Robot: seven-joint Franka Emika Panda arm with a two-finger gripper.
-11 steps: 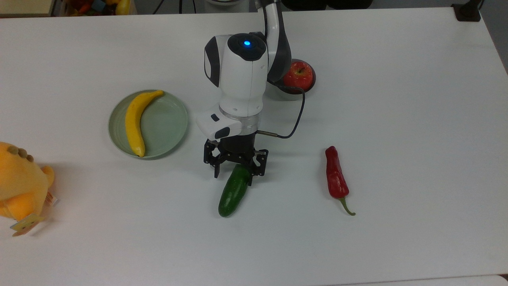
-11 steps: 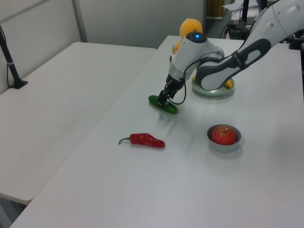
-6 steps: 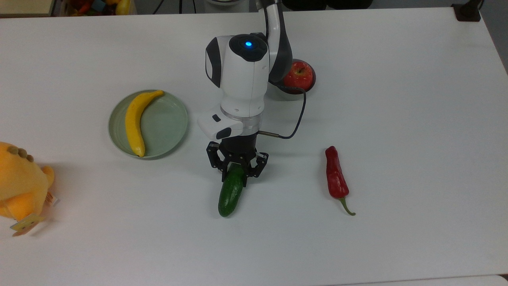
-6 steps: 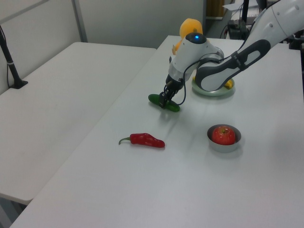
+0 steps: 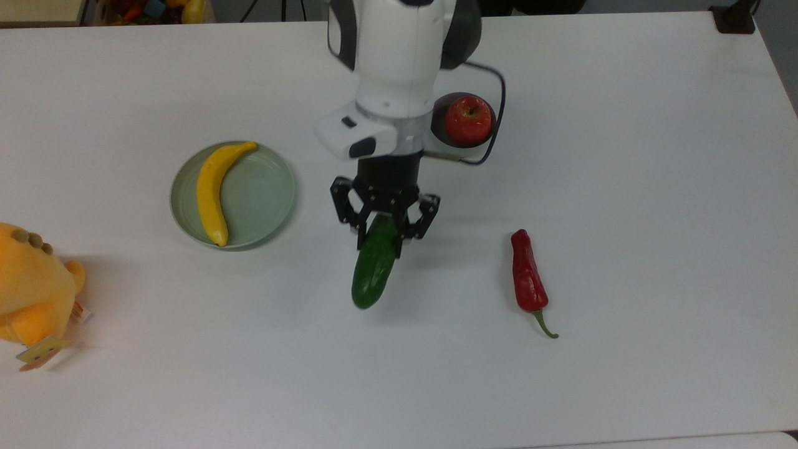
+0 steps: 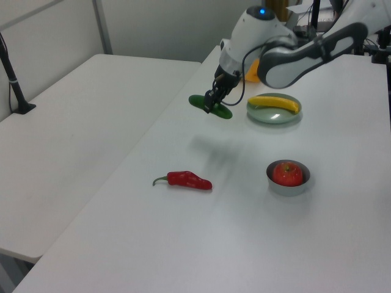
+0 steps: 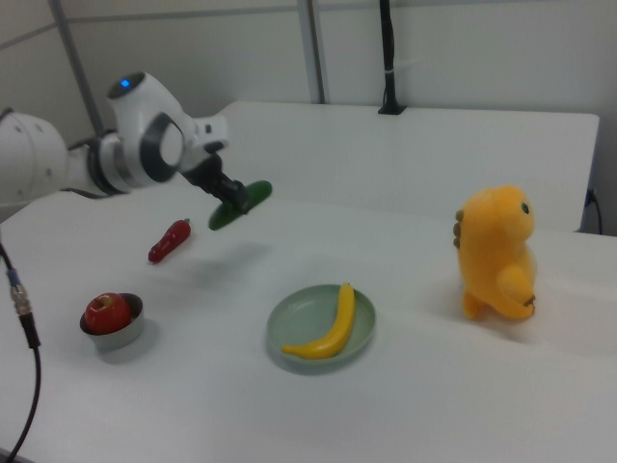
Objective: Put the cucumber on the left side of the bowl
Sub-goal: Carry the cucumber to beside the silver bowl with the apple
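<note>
Hanging clear of the table (image 5: 623, 156), the cucumber (image 5: 374, 268) is clamped around its middle between the gripper (image 5: 384, 227) fingers. In the top view the arm hides part of the bowl (image 5: 483, 134), which holds an apple (image 5: 467, 120).

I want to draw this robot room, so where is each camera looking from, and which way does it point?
Top view: high above the table, looking down; the arm's white wrist and gripper holding the cucumber.
Left view: beside the table, on the red chili pepper's side, looking across at the plate; the arm reaches in from the left view's right.
Right view: opposite side, near the yellow plush toy; the arm enters from the right view's left.
All three share the lifted cucumber, and the apple in the bowl.
</note>
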